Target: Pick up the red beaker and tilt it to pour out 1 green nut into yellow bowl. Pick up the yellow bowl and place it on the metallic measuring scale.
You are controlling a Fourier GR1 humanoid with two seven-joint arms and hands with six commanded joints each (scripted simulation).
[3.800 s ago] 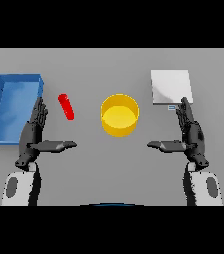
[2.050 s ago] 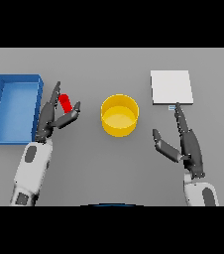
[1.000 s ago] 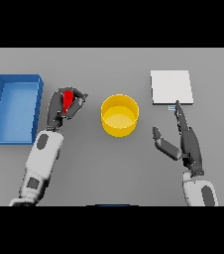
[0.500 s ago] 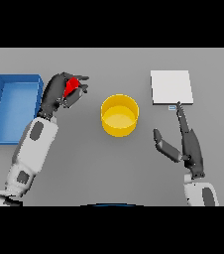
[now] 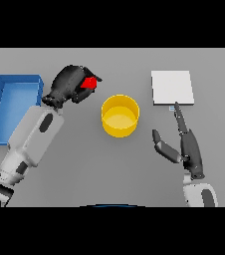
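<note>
My left hand (image 5: pixel 68 84) is raised above the table, left of the yellow bowl (image 5: pixel 120 115), with its fingers curled round the red beaker (image 5: pixel 89 82). Only a small red part of the beaker shows between the fingers. No green nut is visible. The bowl stands at the table's middle. The metallic measuring scale (image 5: pixel 171 87), a pale square plate, lies at the back right. My right hand (image 5: pixel 186 143) rests open just in front of the scale, fingers straight and pointing toward it.
A blue tray (image 5: pixel 11 105) lies at the far left, beside my left forearm.
My left hand closed on the red beaker, lifted it off the table and carried it up and toward the bowl. The right hand changed its pose at first, then stayed about still.
</note>
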